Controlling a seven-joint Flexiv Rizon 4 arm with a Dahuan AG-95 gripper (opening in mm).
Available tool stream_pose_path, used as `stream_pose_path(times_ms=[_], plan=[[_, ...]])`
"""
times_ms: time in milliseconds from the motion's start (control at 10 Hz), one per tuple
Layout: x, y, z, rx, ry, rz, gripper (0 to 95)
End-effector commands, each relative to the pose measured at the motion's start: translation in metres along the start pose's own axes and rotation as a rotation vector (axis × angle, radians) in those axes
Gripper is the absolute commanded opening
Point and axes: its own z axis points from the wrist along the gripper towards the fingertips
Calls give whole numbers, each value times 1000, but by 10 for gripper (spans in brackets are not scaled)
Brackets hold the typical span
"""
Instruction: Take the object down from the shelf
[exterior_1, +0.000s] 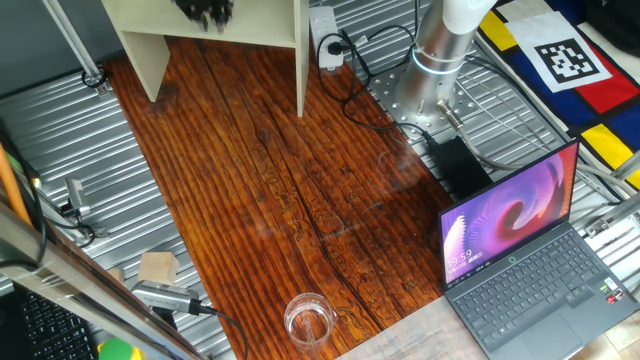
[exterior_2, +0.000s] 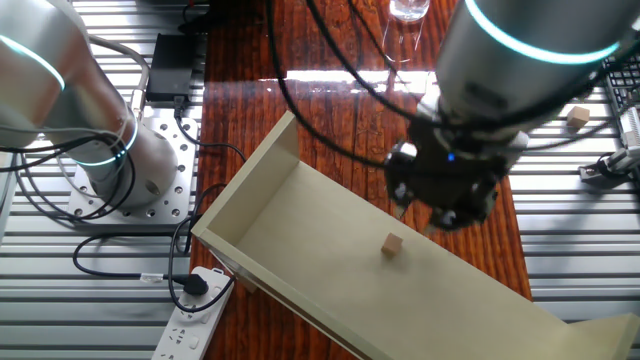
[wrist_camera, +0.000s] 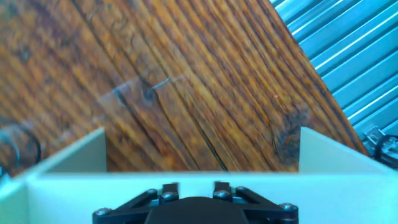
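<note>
Hovering above the shelf (exterior_2: 300, 215), the gripper (exterior_2: 445, 205) sits upper right of the object (exterior_2: 392, 245), apart; jaw state cannot be told.

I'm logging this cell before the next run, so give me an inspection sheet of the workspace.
Surface: dark wooden tabletop flanked by ribbed metal.
Job's things: tiny tan object lies on top of the cream shelf, untouched.
Clutter: glass cup, flat tan block, open laptop.
Grippers: gripper hovers above the shelf beside the object; open or shut cannot be told.
Cables: black leads run to a white power strip.
Surroundings: arm base bolted to a metal plate; coloured marker board.
</note>
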Motion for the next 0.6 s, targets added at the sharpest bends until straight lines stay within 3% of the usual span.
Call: stream_pose_path(times_ms=[100,600], plan=[[15,-2,-4,1,-2,-27,380],[21,0,-1,6,-6,-37,380]])
